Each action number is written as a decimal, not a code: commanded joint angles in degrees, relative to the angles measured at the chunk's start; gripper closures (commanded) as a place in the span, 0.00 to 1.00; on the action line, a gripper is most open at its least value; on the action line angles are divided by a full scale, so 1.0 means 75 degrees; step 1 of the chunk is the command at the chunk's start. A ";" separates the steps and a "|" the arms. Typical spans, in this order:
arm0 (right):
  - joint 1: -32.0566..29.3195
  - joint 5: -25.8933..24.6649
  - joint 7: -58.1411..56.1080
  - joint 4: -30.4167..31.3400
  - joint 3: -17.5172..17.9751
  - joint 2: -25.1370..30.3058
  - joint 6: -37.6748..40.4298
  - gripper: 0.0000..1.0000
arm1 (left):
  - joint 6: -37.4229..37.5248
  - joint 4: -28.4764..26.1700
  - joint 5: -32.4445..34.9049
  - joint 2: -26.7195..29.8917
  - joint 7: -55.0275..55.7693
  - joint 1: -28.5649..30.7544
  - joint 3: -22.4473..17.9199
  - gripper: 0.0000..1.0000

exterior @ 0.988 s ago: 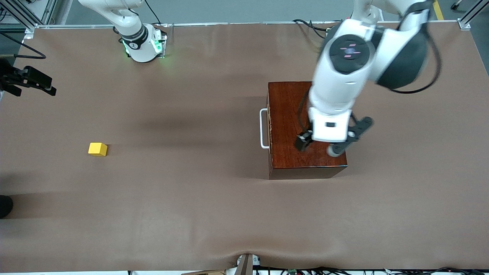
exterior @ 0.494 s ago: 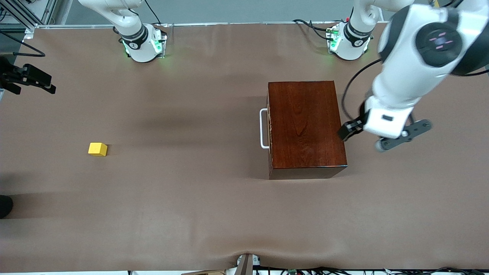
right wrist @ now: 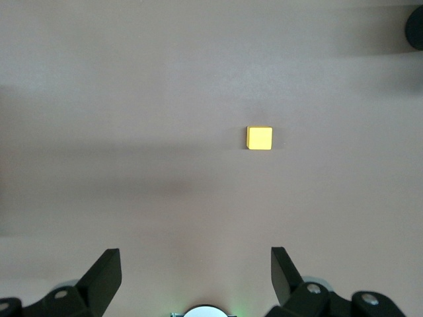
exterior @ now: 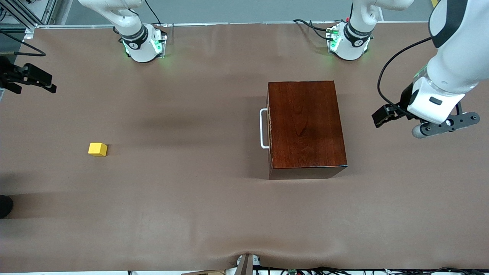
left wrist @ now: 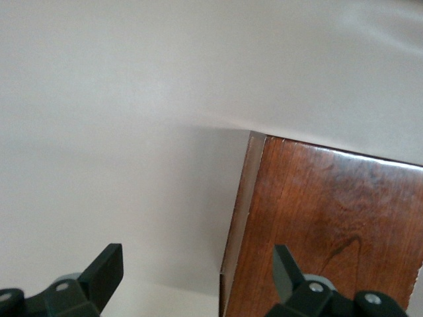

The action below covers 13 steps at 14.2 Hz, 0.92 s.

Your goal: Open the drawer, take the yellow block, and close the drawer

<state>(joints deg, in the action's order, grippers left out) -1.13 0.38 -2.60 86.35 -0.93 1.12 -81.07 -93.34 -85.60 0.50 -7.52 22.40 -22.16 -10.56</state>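
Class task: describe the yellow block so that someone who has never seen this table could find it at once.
Start at the dark wooden box with its white handle, then look along the brown table toward the right arm's end. There the yellow block sits alone, the only small, bright thing.

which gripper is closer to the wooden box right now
Left. The left gripper hangs open over the table just off the wooden box, toward the left arm's end. The right gripper, also open, is over the right arm's end, above the table near the yellow block.
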 commanded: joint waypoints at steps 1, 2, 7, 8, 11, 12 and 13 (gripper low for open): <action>-0.0025 -0.0063 -0.0076 -0.0063 0.0042 0.0108 0.0074 0.00 | 0.0093 -0.0187 0.0040 0.0334 -0.0909 0.0923 0.0630 0.00; -0.0013 -0.0063 -0.0087 -0.0191 0.0042 0.0097 0.0098 0.00 | 0.0128 -0.0234 0.0028 0.0404 -0.1237 0.1519 0.1075 0.00; 0.0022 -0.0156 -0.0064 -0.0403 0.0042 0.0061 0.0098 0.00 | 0.0094 -0.0865 0.0074 0.0965 -0.1660 0.2531 0.2051 0.00; 0.0022 -0.0180 -0.0076 -0.0404 0.0042 0.0061 0.0098 0.00 | 0.0047 -0.1065 0.0098 0.1118 -0.1848 0.2800 0.2331 0.00; 0.0022 -0.0157 -0.0041 -0.0404 0.0042 0.0061 0.0098 0.00 | 0.0046 -0.1265 0.0110 0.1411 -0.2060 0.3212 0.2767 0.00; 0.0034 -0.0145 -0.0052 -0.0404 0.0054 0.0061 0.0098 0.00 | 0.0046 -0.1382 0.0098 0.1529 -0.2107 0.3236 0.2767 0.00; 0.0034 -0.0133 -0.0076 -0.0392 0.0042 0.0061 0.0109 0.00 | 0.0046 -0.1464 0.0098 0.1646 -0.2189 0.3259 0.2767 0.00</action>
<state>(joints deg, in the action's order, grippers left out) -1.13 0.35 -2.72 83.70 -0.76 1.14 -81.04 -92.17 -93.01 0.50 1.23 7.94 0.63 9.06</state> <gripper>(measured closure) 0.000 0.000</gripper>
